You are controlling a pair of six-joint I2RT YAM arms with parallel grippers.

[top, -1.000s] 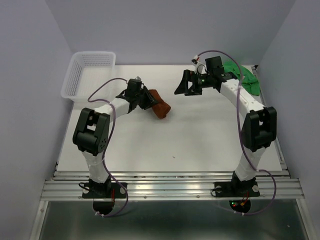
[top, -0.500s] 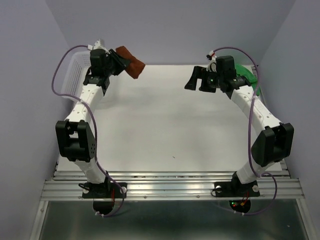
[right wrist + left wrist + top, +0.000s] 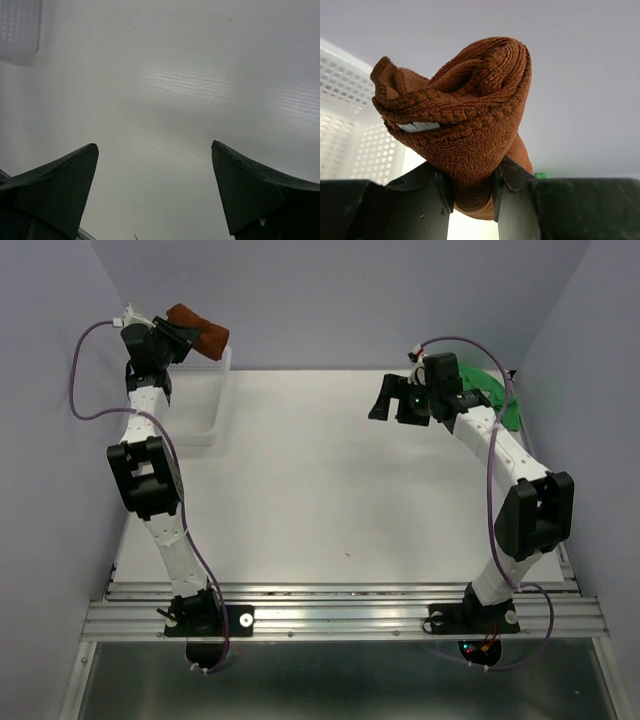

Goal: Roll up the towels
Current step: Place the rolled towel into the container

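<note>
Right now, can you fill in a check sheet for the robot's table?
Surface: white table, one tiny dark speck near the front.
Job's things: brown towel rolled, held up in the air beside the basket; green towel lying far right, partly behind the right arm.
Clutter: white basket at far left.
Pincers: left pincer shut on brown towel; right pincer open, holding nothing.
Cables: purple cables loop along both arms.
Surroundings: plain pale walls.
</note>
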